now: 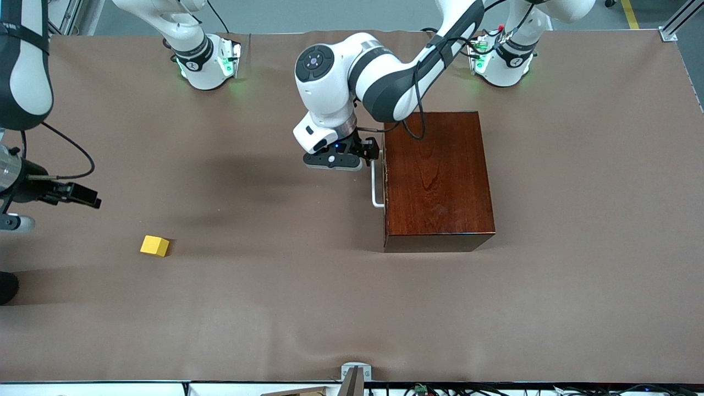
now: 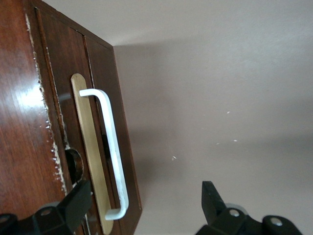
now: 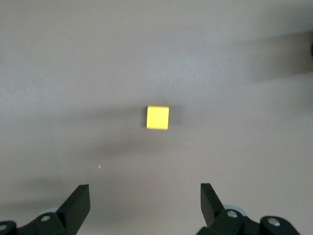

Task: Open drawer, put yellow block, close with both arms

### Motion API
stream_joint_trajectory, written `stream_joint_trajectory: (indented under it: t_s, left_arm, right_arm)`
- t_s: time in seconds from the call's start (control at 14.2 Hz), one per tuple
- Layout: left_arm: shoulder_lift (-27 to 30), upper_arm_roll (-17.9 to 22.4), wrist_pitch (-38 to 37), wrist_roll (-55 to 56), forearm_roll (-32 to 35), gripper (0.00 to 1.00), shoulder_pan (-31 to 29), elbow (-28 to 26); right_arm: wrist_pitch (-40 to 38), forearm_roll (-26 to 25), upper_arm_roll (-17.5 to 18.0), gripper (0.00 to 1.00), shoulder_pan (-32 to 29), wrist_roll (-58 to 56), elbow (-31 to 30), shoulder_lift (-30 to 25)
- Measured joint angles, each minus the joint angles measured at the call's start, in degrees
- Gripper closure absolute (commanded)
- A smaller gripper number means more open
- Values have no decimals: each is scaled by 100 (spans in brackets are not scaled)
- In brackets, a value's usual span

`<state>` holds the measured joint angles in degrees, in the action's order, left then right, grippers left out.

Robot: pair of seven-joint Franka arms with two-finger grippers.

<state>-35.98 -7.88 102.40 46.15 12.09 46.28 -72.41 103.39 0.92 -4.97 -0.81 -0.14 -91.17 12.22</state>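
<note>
Left gripper [image 1: 373,155]: we see jaws apart, nearing the white U-shaped bar handle [image 1: 376,184] of the glossy reddish-brown wooden drawer box [image 1: 434,179].
Right gripper [image 3: 144,208]: jaws apart, above the small matte yellow cube [image 1: 154,245] on the brown counter [image 1: 275,286].

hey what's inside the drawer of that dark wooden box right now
That cannot be seen: the drawer is shut inside the wooden box, so its inside is covered. The yellow block lies out on the table. The open left gripper is nearing the white handle.

Robot lab, bolted arm bases [image 1: 206,60], paper-covered table [image 1: 577,220]
</note>
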Motion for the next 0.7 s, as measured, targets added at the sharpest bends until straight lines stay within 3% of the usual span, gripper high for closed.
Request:
stream_joint_trajectory:
  t_s: [0.7]
  left_arm:
    - [-391, 39, -98, -5, 219, 0, -2, -2]
  right_arm:
    - [907, 0, -4, 0, -79, 0, -4, 764]
